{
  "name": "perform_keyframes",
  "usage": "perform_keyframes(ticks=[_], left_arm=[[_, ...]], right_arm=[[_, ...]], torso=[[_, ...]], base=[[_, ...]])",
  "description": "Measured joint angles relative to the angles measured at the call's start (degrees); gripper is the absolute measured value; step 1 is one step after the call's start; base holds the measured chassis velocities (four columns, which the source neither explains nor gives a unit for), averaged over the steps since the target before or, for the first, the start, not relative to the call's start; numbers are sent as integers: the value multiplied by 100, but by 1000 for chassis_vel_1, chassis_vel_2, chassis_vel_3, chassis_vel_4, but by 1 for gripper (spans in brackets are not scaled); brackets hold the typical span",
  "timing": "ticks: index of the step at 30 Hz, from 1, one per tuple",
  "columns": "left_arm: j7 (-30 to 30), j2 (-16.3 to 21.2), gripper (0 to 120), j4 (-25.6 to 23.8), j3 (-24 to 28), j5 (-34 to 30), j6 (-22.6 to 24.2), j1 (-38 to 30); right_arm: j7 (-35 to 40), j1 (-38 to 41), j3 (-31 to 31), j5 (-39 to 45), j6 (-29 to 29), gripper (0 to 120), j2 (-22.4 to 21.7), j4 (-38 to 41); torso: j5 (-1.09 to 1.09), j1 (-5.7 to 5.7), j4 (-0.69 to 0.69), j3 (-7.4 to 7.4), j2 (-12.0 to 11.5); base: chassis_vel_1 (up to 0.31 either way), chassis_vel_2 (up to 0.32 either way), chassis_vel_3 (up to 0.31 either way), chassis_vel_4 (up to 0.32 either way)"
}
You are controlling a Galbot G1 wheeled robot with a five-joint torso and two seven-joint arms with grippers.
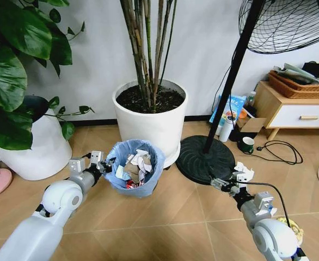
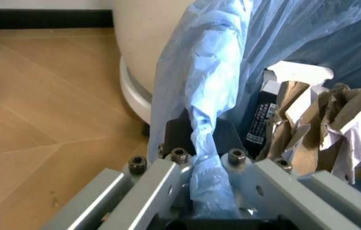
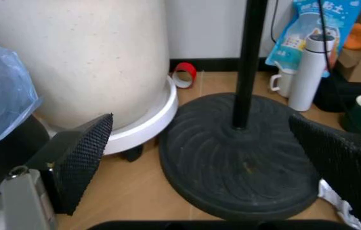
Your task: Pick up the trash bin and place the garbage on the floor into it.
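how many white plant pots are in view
2. One white pot with bamboo-like stems stands just behind the trash bin held by the left claw. The other white pot, leafy, is at far left, partly hidden.

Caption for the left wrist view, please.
Left hand shut on the trash bin rim and blue liner, crumpled paper garbage inside, beside a white plant pot.

Head cam sits high, angled forward and down over the floor (image 1: 165, 217), taking in both arms, the bin (image 1: 134, 167), white pot (image 1: 150, 117) and fan base (image 1: 205, 159). Left wrist cam is pressed right up against the bin's bag (image 2: 209, 96), with the pot (image 2: 142, 52) just behind. Right wrist cam hangs low near the floor, facing the fan base (image 3: 241, 158) and pot (image 3: 84, 62), bag (image 3: 2, 96) at its edge.
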Motion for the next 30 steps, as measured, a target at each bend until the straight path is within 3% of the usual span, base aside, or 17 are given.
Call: perform_keyframes(ticks=[30], left_arm=[[0, -58, 0, 31, 37, 20, -11, -12]], right_arm=[[-27, -43, 99, -8, 56, 100, 7, -75]], torso=[[-1, 0, 0, 0, 0]], base=[[-129, -128, 126, 136]])
